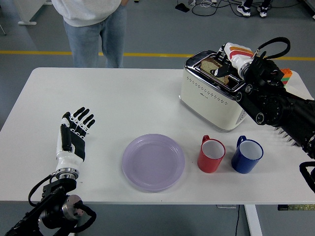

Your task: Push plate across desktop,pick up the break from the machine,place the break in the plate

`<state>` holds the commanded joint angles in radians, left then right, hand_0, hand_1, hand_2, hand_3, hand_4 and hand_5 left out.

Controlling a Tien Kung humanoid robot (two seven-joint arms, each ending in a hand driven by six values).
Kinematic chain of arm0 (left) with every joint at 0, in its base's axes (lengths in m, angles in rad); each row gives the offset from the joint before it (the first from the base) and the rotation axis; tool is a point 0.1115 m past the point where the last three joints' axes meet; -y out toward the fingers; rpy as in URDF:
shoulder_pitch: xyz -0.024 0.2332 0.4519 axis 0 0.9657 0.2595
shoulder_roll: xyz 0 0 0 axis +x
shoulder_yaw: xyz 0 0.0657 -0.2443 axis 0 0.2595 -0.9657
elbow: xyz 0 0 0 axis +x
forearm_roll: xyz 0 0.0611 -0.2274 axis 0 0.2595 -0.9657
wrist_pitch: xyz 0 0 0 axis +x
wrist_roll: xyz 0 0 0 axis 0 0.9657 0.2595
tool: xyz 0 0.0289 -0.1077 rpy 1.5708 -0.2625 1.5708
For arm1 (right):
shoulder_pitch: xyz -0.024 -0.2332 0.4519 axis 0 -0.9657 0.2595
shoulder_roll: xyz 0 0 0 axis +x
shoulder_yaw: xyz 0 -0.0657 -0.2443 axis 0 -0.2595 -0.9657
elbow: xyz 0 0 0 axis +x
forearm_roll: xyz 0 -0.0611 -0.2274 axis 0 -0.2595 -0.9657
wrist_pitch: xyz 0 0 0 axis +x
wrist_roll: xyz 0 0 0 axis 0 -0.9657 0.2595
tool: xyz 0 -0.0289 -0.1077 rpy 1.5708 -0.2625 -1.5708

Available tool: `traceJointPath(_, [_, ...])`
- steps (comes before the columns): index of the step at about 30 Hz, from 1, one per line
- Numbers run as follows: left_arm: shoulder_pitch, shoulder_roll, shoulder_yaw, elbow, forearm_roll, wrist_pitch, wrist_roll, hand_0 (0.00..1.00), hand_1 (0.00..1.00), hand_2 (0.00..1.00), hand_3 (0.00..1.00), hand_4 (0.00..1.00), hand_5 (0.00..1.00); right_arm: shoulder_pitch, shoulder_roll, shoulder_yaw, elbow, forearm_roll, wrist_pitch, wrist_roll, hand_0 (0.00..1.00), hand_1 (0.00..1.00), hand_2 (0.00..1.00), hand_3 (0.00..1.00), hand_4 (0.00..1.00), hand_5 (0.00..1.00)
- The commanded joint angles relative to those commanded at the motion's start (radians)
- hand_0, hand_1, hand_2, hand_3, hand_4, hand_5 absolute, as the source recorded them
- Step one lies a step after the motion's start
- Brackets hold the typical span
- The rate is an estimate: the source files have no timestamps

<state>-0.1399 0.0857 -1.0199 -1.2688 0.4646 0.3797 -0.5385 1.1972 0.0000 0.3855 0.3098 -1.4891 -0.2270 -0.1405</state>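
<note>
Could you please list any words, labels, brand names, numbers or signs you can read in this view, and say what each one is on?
There is no text that can be read in this view.
The toaster shows only a row of small dots along its side, with no legible brand.
The red mug, the blue mug and the purple plate are plain.
The right hand carries red and orange stripes, but no letters.

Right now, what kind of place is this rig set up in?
Probably a robotics lab or test hall staged as a breakfast table. A white table holds a toaster, plate and two mugs; behind it are grey floor with yellow line tape, loose cables, and a person standing by.
</note>
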Motion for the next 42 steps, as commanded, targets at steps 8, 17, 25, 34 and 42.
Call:
traceJointPath(8, [-0.003,0.000,0.000,0.001,0.000,0.000,-0.001,0.711,0.685,0.710,0.628,0.383,0.940,0.009,0.000,-0.078,-0.025,0.068,-0.013,0.004,0.271,0.345,0.392,0.514,0.748,0.204])
traceJointPath(17, [-0.003,-0.001,0.000,0.002,0.000,0.000,-0.002,0.711,0.684,0.709,0.627,0.384,0.942,0.010,0.000,-0.201,-0.045,0.213,-0.079,0.047,0.262,0.331,0.381,0.500,0.736,0.193])
traceJointPath(25, [-0.005,-0.001,0.001,0.006,0.000,0.001,-0.003,0.710,0.683,0.709,0.627,0.379,0.937,0.006,0.000,-0.200,-0.027,0.252,-0.105,0.080,0.194,0.275,0.369,0.460,0.647,0.129])
traceJointPath(34, [-0.002,0.001,0.000,0.003,0.001,0.003,-0.005,0.710,0.680,0.707,0.626,0.377,0.936,0.004,0.000,-0.118,0.024,0.156,-0.133,0.053,0.171,0.252,0.345,0.450,0.470,0.096])
traceJointPath(42, [0.003,0.002,-0.005,-0.001,0.010,0.003,-0.003,0.710,0.680,0.708,0.624,0.376,0.935,0.015,0.000,0.052,0.124,-0.005,-0.165,0.011,0.141,0.233,0.330,0.437,0.452,0.053])
